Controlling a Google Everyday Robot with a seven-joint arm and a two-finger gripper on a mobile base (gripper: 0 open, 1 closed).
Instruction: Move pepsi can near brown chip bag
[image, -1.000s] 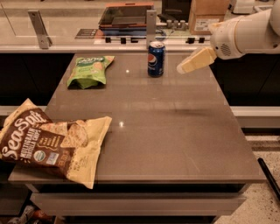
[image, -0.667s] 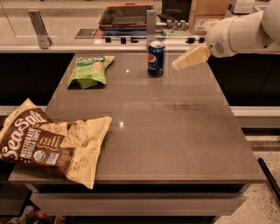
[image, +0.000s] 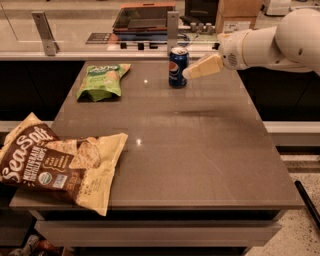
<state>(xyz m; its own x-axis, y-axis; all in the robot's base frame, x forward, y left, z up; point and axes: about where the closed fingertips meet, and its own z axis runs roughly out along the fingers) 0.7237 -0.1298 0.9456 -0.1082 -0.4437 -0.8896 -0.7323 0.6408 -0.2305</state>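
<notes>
The pepsi can (image: 177, 67) stands upright at the far middle of the grey table (image: 200, 145). It is dark blue with a round logo and a silver top. The brown chip bag (image: 55, 165) lies flat at the near left corner, partly over the table's edge, with white "Sea Salt" lettering and tan edges. My gripper (image: 192, 71) reaches in from the right on a white arm. Its pale tip is just right of the can, about level with the can's top, very close to it or touching it.
A smaller green chip bag (image: 102, 80) lies at the far left of the table. Behind the table runs a counter with a metal post (image: 172, 30), a dark tray (image: 142, 17) and a cardboard box (image: 237, 15). The white arm (image: 275, 45) hangs over the far right corner.
The gripper has moved left toward the pepsi can, from a clear gap to right beside it. The can and both bags have not moved.
</notes>
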